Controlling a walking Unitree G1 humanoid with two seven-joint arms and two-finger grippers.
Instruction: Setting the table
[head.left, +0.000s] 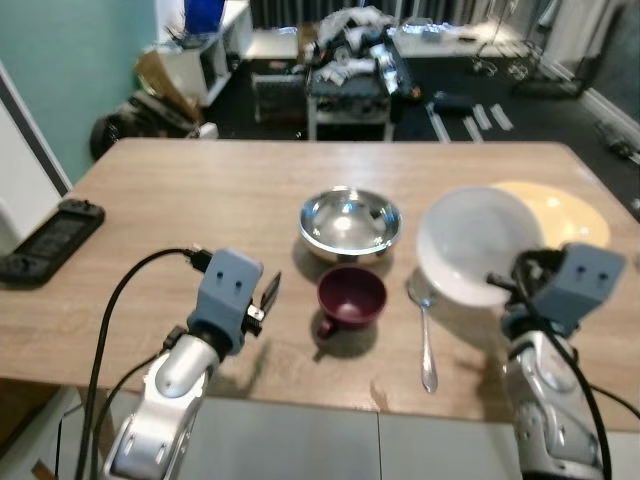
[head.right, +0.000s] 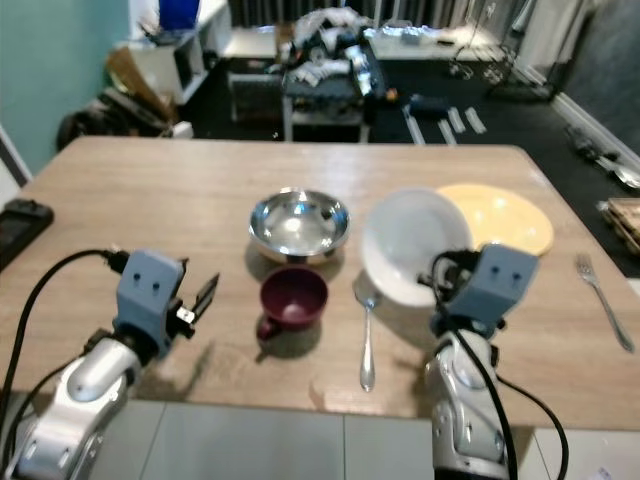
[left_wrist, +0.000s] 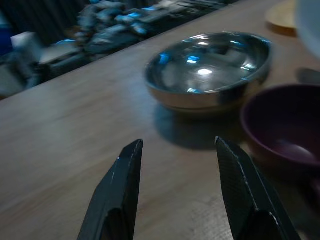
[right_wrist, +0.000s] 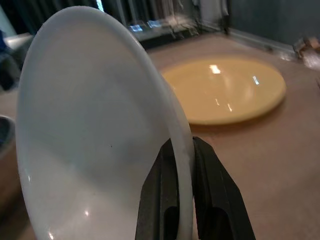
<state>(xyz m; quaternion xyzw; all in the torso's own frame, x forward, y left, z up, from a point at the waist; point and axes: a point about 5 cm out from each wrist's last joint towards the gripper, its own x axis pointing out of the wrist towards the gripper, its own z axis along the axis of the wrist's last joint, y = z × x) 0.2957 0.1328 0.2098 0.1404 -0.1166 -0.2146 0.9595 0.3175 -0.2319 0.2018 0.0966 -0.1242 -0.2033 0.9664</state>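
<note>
My right gripper (right_wrist: 176, 165) is shut on the rim of a white bowl (head.left: 470, 240), holding it tilted up off the table beside the yellow plate (head.left: 562, 212). A steel bowl (head.left: 349, 222) sits at the table's middle, with a maroon cup (head.left: 351, 297) just in front of it. A spoon (head.left: 427, 335) lies to the right of the cup, under the white bowl's edge. My left gripper (left_wrist: 177, 150) is open, low over the wood to the left of the cup, with nothing between its fingers. A fork (head.right: 603, 290) lies at the far right.
A black game controller (head.left: 48, 240) rests near the table's left edge. The wooden table (head.left: 200, 190) has bare wood at the left and far side. Beyond it stand a cluttered cart (head.left: 350, 70) and shelves on a dark floor.
</note>
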